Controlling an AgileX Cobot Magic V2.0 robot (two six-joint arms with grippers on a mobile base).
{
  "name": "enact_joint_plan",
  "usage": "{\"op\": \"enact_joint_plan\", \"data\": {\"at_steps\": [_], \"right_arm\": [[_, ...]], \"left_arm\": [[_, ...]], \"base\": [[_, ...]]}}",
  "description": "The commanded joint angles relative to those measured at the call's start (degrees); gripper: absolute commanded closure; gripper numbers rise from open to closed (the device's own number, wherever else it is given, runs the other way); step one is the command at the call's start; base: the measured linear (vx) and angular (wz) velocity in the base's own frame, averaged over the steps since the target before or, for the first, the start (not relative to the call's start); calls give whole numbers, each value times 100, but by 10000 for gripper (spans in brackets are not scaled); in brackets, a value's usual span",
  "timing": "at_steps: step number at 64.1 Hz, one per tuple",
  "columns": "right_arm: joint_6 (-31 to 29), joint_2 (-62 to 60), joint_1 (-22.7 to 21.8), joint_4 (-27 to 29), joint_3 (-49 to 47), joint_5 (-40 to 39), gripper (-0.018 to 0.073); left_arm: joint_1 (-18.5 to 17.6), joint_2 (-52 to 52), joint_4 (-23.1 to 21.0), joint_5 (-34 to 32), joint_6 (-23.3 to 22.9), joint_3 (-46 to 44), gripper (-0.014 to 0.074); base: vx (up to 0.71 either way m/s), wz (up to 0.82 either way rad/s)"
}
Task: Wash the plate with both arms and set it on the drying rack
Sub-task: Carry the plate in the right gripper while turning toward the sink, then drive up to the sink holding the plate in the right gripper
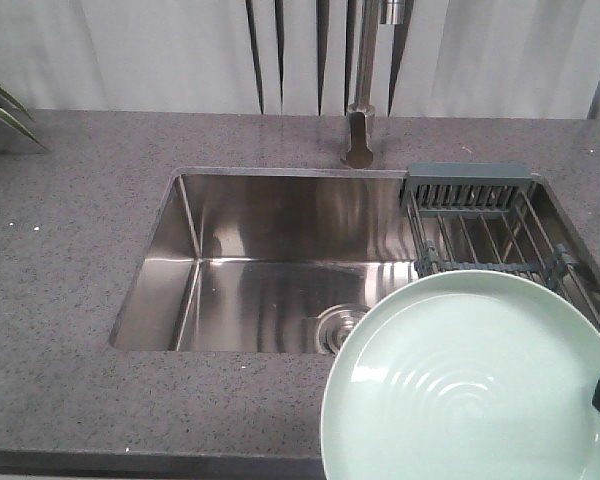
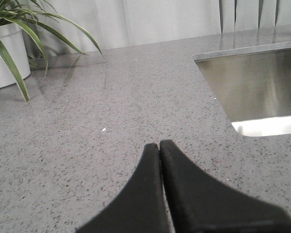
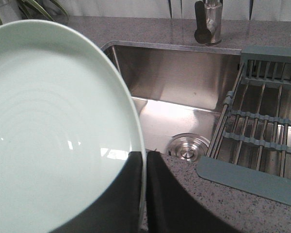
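Plate (image 3: 53, 136) rim pinched by right gripper (image 3: 144, 156), clearest from wrist; left gripper (image 2: 159, 144) closed, apparently empty.

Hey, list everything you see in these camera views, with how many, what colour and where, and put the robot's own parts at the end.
plate: one, pale mint green, held up by its rim at the sink's front right
sink: one, shiny steel, set into the countertop
drain: one, steel, in the sink floor
faucet: one, steel, behind the sink
drying rack: one, metal wires with grey-blue bars, across the sink's right end
countertop: one, speckled grey, around the sink
potted plant: one, green leaves in a white pot, on the countertop far left of the sink
curtain: pale, behind the countertop
left claw: one, black, shut and empty, over bare countertop
right claw: one, black, shut on the plate's rim
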Motion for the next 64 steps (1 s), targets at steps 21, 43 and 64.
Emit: {"op": "enact_joint_plan", "data": {"at_steps": [21, 43, 64], "right_arm": [[-4, 44, -18, 116, -154, -387, 561], [-4, 44, -18, 116, -154, -387, 561], [-4, 44, -18, 116, -154, -387, 561]], "left_arm": [[-48, -76, -19, -402, -49, -148, 603], [-48, -76, -19, -402, -49, -148, 603], [-48, -76, -19, -402, -49, -148, 603]], "base": [[4, -4], [3, -3], [3, -2]]}}
